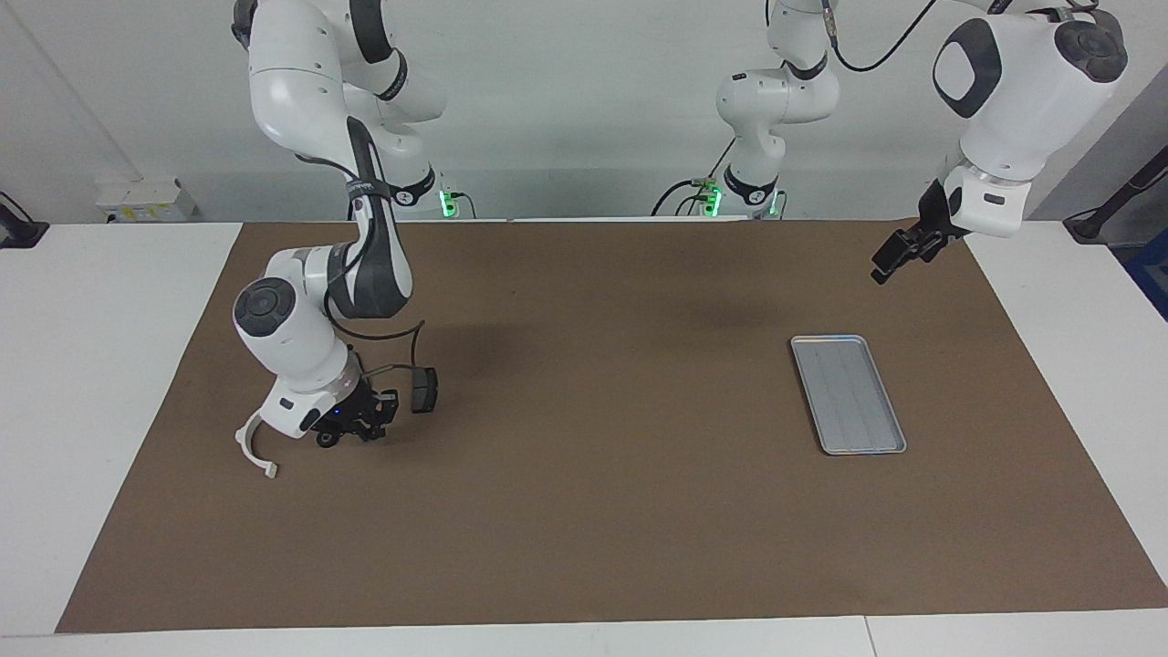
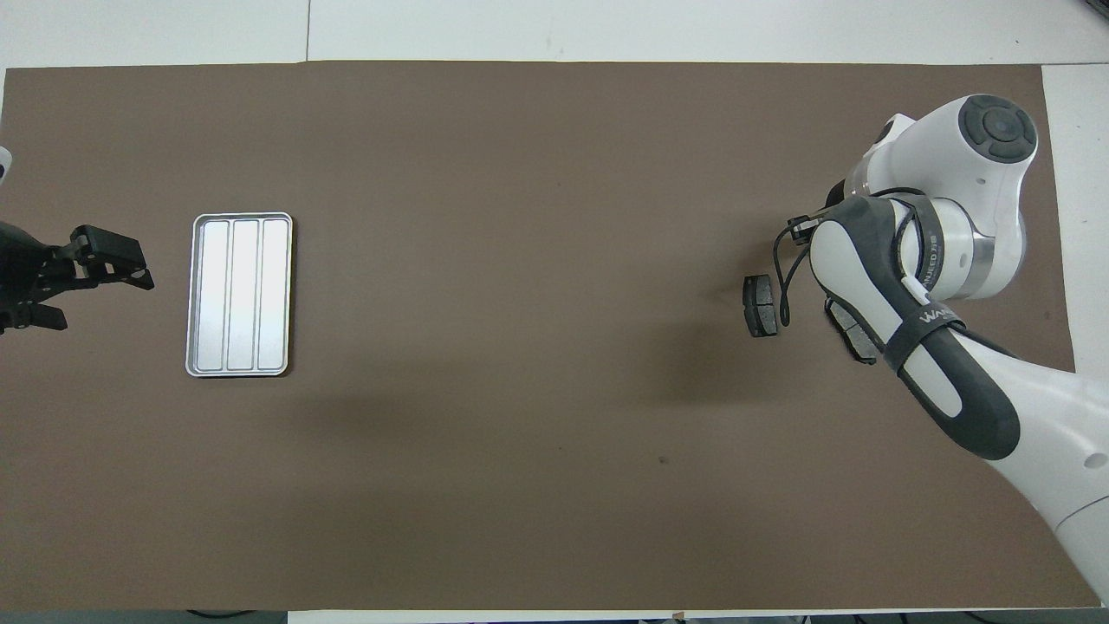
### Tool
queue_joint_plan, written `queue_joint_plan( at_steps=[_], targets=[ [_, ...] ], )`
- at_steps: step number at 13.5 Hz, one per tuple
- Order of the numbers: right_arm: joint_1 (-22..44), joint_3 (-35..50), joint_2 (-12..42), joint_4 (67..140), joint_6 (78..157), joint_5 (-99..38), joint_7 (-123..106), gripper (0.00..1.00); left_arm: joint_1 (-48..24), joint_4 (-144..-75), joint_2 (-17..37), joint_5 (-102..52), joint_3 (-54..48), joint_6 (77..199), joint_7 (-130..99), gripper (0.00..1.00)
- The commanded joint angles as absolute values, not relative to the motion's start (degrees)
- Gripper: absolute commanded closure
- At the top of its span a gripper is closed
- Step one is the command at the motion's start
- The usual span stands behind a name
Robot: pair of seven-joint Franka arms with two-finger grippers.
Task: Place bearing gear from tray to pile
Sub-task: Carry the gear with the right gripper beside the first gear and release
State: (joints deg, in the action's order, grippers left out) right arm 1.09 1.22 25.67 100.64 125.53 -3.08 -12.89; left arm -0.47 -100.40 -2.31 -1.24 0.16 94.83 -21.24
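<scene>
The tray (image 1: 848, 393) lies flat on the brown mat (image 1: 584, 511) toward the left arm's end of the table, a silver-grey rectangle with rounded corners and a raised rim. Its long axis runs toward and away from the robots, the lengthwise ribs running the same way; in the facing view it sits slightly skewed, its nearer end turned a little away from the middle of the table. Nothing rests in it that I can see.

The left gripper (image 1: 899, 253) hangs in the air over the mat, near the left arm's end of the table and above the ground just beside the tray. In the overhead view its fingers (image 2: 108, 245) stand apart with nothing between them.

At the right arm's end of the table the right gripper (image 1: 351, 429) is down low among the pile, its wrist bent over so the dark fingers sit close to the mat. They are mostly closed, most likely holding something, though I cannot tell what. A white semicircular bracket (image 1: 253, 449) lies just beside it, partly under the wrist. One dark brake pad (image 2: 761, 305) lies on the mat toward the middle of the table from the gripper, long axis toward and away from the robots. A second brake pad (image 2: 853, 334) peeks out from under the arm in the overhead view.
</scene>
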Motion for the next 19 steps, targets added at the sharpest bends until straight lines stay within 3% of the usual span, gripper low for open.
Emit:
queue_joint_plan(
  at_steps=[1,5,6,7,8,10,14,19],
  targets=[
    [0.1,1.5,24.6,105.1,130.1,-3.4,-15.2,1.0,-0.4,-101.9,-3.7,-1.7,0.1,95.5,-20.7,0.0],
    [-0.6,1.4,24.8,106.0,130.9,-3.4,-16.3,1.0,-0.4,-101.9,-3.7,-1.7,0.1,95.5,-20.7,0.0],
    [-0.6,1.5,24.8,106.0,130.9,-3.4,-16.3,0.95,-0.4,-101.9,-3.7,-1.7,0.1,95.5,-20.7,0.0],
    [-0.6,1.5,24.8,106.0,130.7,-3.4,-16.2,0.43,-0.4,-101.9,-3.7,-1.7,0.1,95.5,-20.7,0.0],
    [-0.6,1.5,24.8,105.7,129.8,-3.4,-15.9,0.0,-0.4,-101.9,-3.7,-1.7,0.1,95.5,-20.7,0.0],
    [-0.1,1.5,23.7,104.7,127.1,-3.7,-14.9,0.0,-0.4,-101.9,-3.7,-1.7,0.1,95.5,-20.7,0.0],
    [0.5,1.3,20.7,94.6,114.0,-2.9,-6.5,0.0,-0.4,-101.9,-3.7,-1.7,0.1,95.5,-20.7,0.0],
    [-0.7,1.1,8.0,94.7,102.2,-2.9,-6.3,0.0,-0.5,-101.9,-3.7,-1.7,0.1,95.5,-20.7,0.0]
  ],
)
